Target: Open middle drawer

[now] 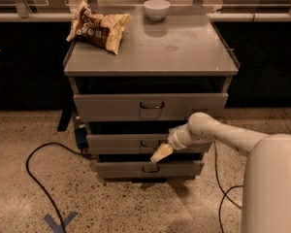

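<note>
The grey metal cabinet has three drawers. The middle drawer has a low plain front and a small dark wire handle. It stands slightly out, with a dark gap above it. The top drawer is taller and has a plate under its handle. The lowest drawer sits beneath. My gripper reaches in from the right on a white arm. Its pale tip hangs just below and right of the middle drawer's handle, over the gap above the lowest drawer.
A chip bag and a white bowl lie on the cabinet top. A black cable loops on the speckled floor at the left. Blue tape marks the floor. Dark counters stand behind.
</note>
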